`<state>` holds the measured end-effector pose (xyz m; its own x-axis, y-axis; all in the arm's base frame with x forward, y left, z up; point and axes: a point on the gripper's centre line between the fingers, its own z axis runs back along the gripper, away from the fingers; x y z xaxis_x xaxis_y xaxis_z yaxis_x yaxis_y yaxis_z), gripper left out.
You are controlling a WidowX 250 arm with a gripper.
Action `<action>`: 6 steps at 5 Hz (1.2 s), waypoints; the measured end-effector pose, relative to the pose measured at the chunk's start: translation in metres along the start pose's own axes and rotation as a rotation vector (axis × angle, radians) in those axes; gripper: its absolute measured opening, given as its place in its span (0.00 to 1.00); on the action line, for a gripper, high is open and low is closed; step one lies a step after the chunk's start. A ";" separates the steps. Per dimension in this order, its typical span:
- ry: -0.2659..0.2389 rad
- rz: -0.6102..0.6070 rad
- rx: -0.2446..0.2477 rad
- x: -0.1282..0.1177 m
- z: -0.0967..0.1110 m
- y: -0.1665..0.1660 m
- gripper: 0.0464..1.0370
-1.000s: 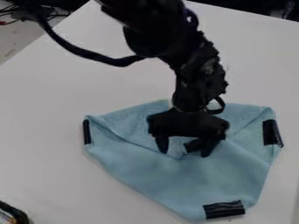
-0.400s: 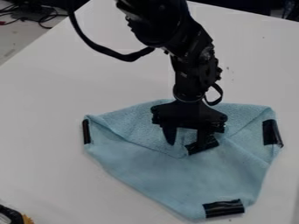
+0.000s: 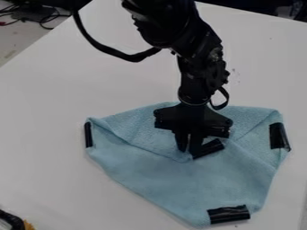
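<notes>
Gripper: is hanging over cloth, jaws nearly together; hold unclear.
Blue cloth: is lying folded, probably light, limp.
Central tape: is likely offering firmer purchase.

Soft, fairly even light lay across the table, from a source I could not place. My arm and my claw were near-black, their details mostly lost; pale glints streaked the nearest tape, and shadows beside the cloth were faint.

Black jointed arm, thick curved black cable, small black loop beside the narrow wrist
</notes>
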<state>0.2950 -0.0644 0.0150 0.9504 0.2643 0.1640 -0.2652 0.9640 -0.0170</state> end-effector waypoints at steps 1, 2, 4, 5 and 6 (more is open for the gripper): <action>0.004 0.009 0.000 -0.002 0.000 -0.002 0.04; 0.010 0.006 0.028 -0.002 0.006 -0.006 0.20; -0.012 0.039 0.124 -0.001 0.046 -0.017 0.76; 0.007 0.078 0.099 -0.015 0.036 -0.015 0.97; 0.003 0.111 0.029 -0.019 0.024 -0.016 0.97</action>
<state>0.2773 -0.0857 0.0363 0.9154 0.3693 0.1600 -0.3731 0.9278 -0.0067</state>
